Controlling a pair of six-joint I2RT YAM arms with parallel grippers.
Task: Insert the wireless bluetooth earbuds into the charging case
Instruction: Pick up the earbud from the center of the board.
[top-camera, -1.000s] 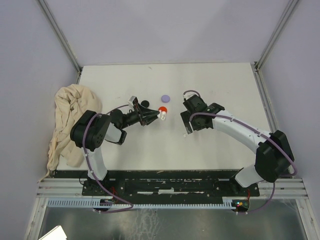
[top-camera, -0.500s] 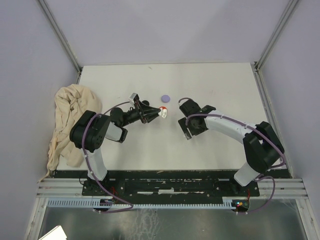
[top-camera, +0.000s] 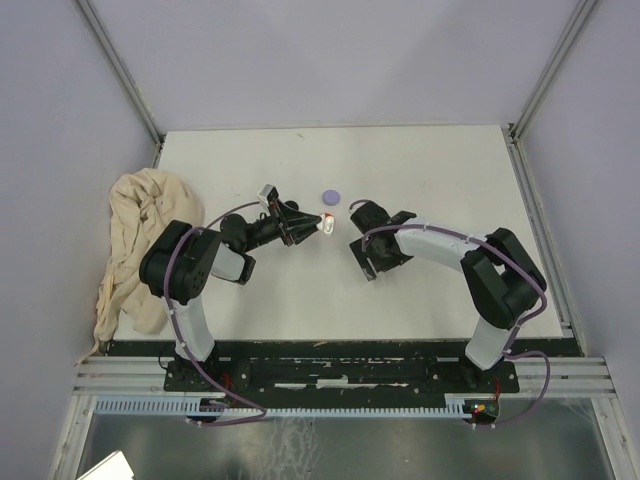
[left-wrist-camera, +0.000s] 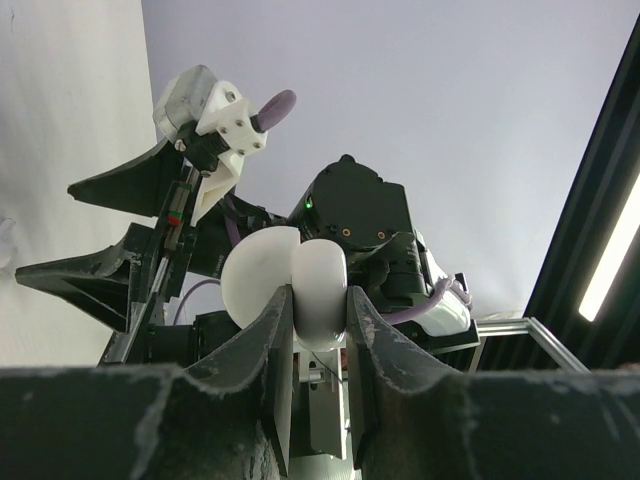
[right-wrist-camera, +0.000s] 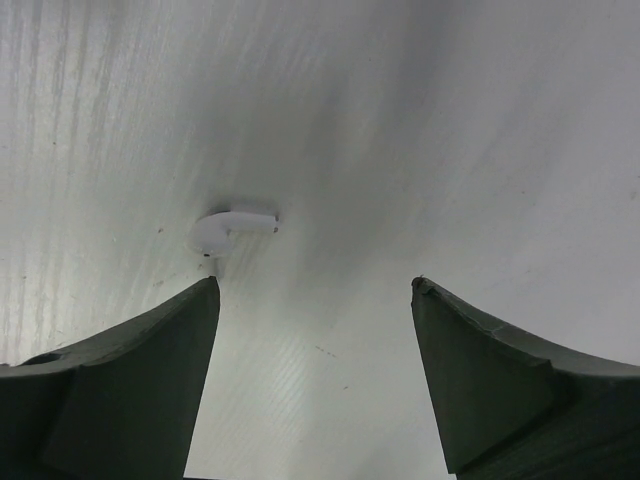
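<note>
the right gripper (right-wrist-camera: 315, 292) is hovering, jaws wide apart, over a white earbud (right-wrist-camera: 230, 226) lying on the table (right-wrist-camera: 460, 120) (off-centre, nearer one finger), so probably needing to centre itself before pinching, while the left gripper (left-wrist-camera: 320, 312) is clamping the white case (left-wrist-camera: 300, 278) aloft.

The cloth (top-camera: 135, 250) lies at the table's (top-camera: 430, 300) left edge, the disc (top-camera: 331, 197) just behind the charging case (top-camera: 323, 224).

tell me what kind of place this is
Probably a robotics lab test cell: left arm and right arm bolted to a metal rail, a white table, plain panels on aluminium posts.
</note>
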